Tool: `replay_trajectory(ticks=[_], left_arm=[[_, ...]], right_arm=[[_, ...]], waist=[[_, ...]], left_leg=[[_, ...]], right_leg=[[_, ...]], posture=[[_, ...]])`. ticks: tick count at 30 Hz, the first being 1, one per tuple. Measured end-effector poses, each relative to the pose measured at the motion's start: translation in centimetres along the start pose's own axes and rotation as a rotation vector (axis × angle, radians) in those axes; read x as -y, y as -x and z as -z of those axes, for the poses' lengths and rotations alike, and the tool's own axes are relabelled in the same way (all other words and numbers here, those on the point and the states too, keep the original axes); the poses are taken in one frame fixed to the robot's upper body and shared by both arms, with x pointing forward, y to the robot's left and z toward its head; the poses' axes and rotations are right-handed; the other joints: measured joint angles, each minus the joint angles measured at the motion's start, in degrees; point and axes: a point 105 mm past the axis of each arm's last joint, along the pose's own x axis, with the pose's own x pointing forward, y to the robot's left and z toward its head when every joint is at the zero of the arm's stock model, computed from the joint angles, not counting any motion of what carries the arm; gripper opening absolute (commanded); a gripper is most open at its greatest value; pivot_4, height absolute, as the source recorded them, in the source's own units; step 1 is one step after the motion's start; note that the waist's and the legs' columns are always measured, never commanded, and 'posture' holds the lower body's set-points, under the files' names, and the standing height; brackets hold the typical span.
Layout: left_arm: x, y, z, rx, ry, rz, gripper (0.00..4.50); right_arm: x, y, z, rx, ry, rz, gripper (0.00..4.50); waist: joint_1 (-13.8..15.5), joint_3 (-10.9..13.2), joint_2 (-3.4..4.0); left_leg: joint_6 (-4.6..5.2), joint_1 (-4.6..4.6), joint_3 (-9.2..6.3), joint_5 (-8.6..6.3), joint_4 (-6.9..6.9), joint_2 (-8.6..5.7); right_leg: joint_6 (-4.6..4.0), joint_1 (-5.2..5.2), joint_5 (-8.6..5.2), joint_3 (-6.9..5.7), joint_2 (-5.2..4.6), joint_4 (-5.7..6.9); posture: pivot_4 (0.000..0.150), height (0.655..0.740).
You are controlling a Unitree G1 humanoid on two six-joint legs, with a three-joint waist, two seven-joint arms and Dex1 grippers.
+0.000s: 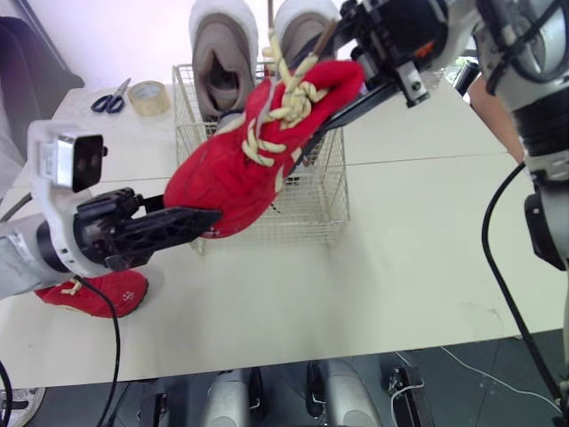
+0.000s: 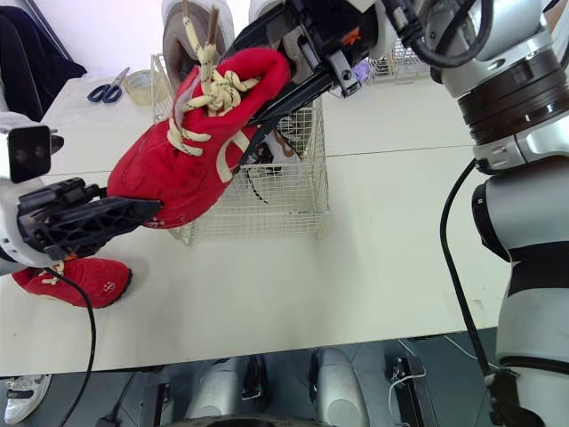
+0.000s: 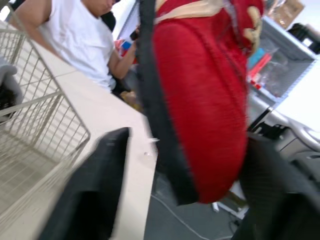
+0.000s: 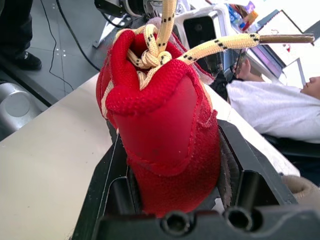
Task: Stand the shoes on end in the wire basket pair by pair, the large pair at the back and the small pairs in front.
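One red shoe (image 1: 236, 173) is clamped by the right tool (image 4: 167, 145).

Held shoe (image 1: 240, 169) is red with a black sole edge; its laces (image 1: 283, 105) are cream with black flecks. Second shoe (image 1: 93, 294) — same red. Grey pair (image 1: 222, 62) has white trim. Wire basket (image 1: 320, 205) cream, table (image 1: 418, 267) off-white, scissors (image 1: 108, 100) blue-handled, tape roll (image 1: 148, 98) tan.

Red shoe (image 2: 182, 169) in R fingers (image 2: 300, 91)

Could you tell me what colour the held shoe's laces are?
Cream flecked with black laces; right wrist view shows them best.
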Motion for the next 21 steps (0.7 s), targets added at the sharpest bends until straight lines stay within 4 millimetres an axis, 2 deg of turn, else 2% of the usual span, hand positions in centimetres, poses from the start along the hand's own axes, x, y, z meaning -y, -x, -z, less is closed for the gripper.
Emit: replay_trajectory(ticks=[1, 2, 8, 12, 15, 16, 18, 20, 21], left_arm=[[0.0, -0.1, 0.0, 0.003, 0.005, 0.001, 1.25], [-0.2, -0.1, 0.1, 0.008, 0.013, -0.003, 1.25], [-0.7, -0.1, 0.2, 0.065, 0.023, -0.039, 1.2], [-0.8, 0.4, -0.4, 0.167, 0.018, -0.071, 1.2], [-0.7, 0.7, -0.6, 0.244, 0.012, -0.085, 1.2], [-0.6, 0.7, -0.8, 0.273, 0.009, -0.082, 1.2], [-0.4, 0.6, -1.3, 0.359, 0.001, -0.064, 1.2], [-0.3, 0.4, -2.0, 0.425, -0.007, -0.043, 1.2], [-0.2, 0.1, -2.2, 0.44, -0.009, -0.029, 1.2]], right_arm=[[0.0, 0.0, 0.0, 0.0, -0.001, -0.001, 1.52], [0.0, -0.1, -0.1, 0.001, 0.001, -0.004, 1.52], [0.1, 0.8, 0.4, -0.025, -0.035, 0.035, 4.47], [0.2, 4.4, 2.3, -0.032, -0.21, 0.21, 4.47], [-1.0, 7.5, 4.2, 0.044, -0.432, 0.407, 4.47], [-1.4, 8.2, 4.6, 0.114, -0.516, 0.467, 4.47], [-2.6, 9.0, 5.1, 0.393, -0.751, 0.602, 4.47], [-3.1, 8.6, 4.9, 0.675, -0.93, 0.647, 4.47], [-3.1, 8.1, 4.8, 0.737, -0.974, 0.643, 4.47]], waist=[[0.0, 0.0, 0.0], [-0.01, 0.0, 0.0], [0.17, -0.01, -0.01], [0.72, -0.03, -0.06], [1.56, -0.05, -0.08], [1.68, -0.05, -0.09], [1.71, -0.07, -0.11], [1.52, -0.06, -0.09], [1.39, -0.06, -0.07]], left_leg=[[0.02, 0.0, 0.0, -0.01, 0.04, 0.0], [0.03, 0.0, 0.0, -0.02, 0.07, 0.0], [0.06, 0.0, -0.06, -0.03, 0.23, 0.0], [0.07, 0.0, -0.12, -0.04, 0.3, -0.02], [0.07, 0.01, -0.17, -0.05, 0.31, -0.03], [0.07, 0.01, -0.23, -0.05, 0.35, -0.03], [0.07, 0.05, -0.35, -0.05, 0.37, -0.03], [0.06, 0.08, -0.38, -0.03, 0.39, -0.02], [0.04, 0.1, -0.37, -0.02, 0.39, -0.01]], right_leg=[[0.0, 0.01, 0.0, 0.0, -0.01, 0.02], [0.0, 0.02, 0.0, 0.0, -0.01, 0.03], [0.0, 0.08, 0.0, -0.01, -0.02, 0.12], [0.0, 0.17, 0.01, -0.04, -0.03, 0.07], [-0.02, 0.23, 0.02, -0.06, -0.04, 0.01], [-0.03, 0.29, 0.02, -0.09, -0.04, 0.02], [-0.07, 0.44, 0.04, -0.17, -0.06, -0.04], [-0.13, 0.47, 0.08, -0.19, -0.07, 0.03], [-0.14, 0.46, 0.09, -0.18, -0.05, 0.07]], posture=[[0.15, 0.74], [0.15, 0.74], [0.15, 0.74], [0.15, 0.74], [0.15, 0.74], [0.15, 0.74], [0.15, 0.74], [0.15, 0.74], [0.15, 0.74]])
